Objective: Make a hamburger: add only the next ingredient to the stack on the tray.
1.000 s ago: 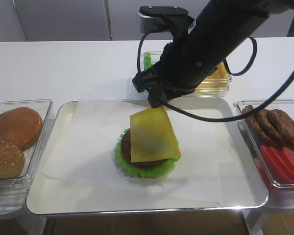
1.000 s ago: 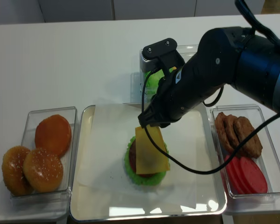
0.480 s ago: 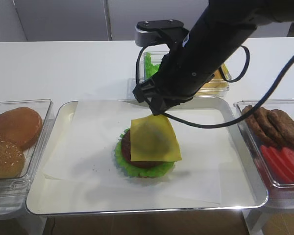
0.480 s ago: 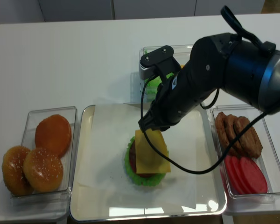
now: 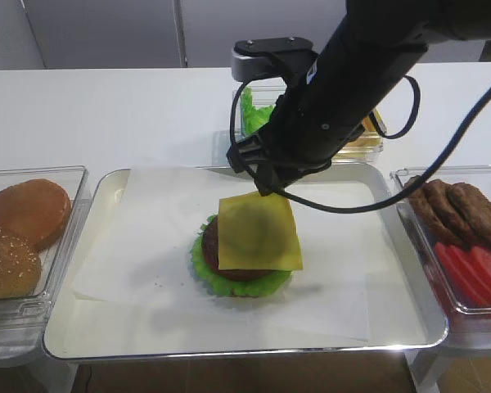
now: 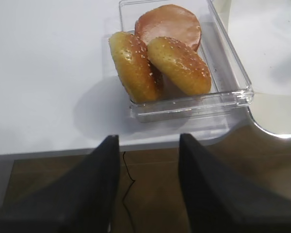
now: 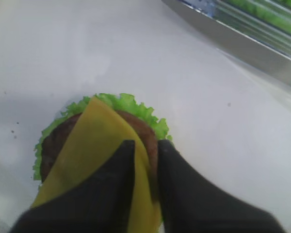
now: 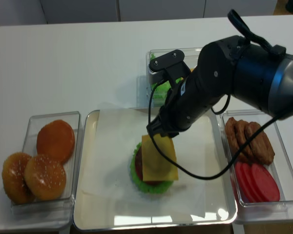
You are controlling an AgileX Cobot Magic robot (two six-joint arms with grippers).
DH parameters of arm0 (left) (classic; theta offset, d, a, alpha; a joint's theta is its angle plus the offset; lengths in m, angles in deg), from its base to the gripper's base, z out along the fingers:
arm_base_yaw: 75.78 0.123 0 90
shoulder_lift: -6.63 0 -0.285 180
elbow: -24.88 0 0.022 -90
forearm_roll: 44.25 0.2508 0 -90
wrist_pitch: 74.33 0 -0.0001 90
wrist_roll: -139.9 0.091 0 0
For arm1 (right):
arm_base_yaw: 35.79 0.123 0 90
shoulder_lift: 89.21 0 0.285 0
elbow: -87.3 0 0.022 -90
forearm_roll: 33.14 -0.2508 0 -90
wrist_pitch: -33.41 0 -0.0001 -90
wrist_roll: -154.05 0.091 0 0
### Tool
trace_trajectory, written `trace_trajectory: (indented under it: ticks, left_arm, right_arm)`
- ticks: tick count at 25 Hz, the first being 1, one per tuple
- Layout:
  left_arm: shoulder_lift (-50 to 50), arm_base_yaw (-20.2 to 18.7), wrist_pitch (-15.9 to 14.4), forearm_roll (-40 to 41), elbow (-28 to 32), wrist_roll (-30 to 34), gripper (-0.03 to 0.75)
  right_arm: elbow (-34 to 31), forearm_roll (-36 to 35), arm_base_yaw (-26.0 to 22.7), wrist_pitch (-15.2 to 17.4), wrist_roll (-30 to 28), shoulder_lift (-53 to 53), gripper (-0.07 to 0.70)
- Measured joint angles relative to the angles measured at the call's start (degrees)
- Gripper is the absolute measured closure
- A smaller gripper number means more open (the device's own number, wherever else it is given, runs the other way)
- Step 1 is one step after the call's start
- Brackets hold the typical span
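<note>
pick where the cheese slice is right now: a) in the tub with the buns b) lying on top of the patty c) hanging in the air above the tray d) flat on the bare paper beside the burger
b: the cheese slice lies across the patty and lettuce on the tray, its far edge between the right tool's fingers.

The cheese slice was plain yellow, the patty brown, the lettuce green, the counter white.

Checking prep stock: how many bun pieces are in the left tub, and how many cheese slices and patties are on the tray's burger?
Bun pieces: 3
Cheese slice: 1
Patty: 1
Total: 5
</note>
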Motion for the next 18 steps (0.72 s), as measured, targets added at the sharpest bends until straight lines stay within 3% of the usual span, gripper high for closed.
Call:
trace_trajectory:
  ticks: [5, 8, 11, 14, 18]
  left_arm:
    - [0.0, 0.0, 0.0, 0.0, 0.0, 0.0, 0.413]
    - [0.0, 0.0, 0.0, 0.0, 0.0, 0.0, 0.414]
    - [0.0, 0.0, 0.0, 0.0, 0.0, 0.0, 0.413]
    - [0.0, 0.0, 0.0, 0.0, 0.0, 0.0, 0.413]
    - [0.0, 0.0, 0.0, 0.0, 0.0, 0.0, 0.413]
  right_arm:
    - [0.0, 1.2, 0.0, 0.8, 0.9, 0.0, 0.189]
    - [0.0, 5.9, 0.0, 1.2, 5.4, 0.6, 0.047]
    - [0.0, 15.6, 0.0, 3.0, 13.3, 2.4, 0.004]
    - [0.0, 23.6, 0.0, 7.1, 17.5, 4.4, -0.003]
    - [0.0, 25.4, -1.2, 11.9, 18.5, 7.2, 0.034]
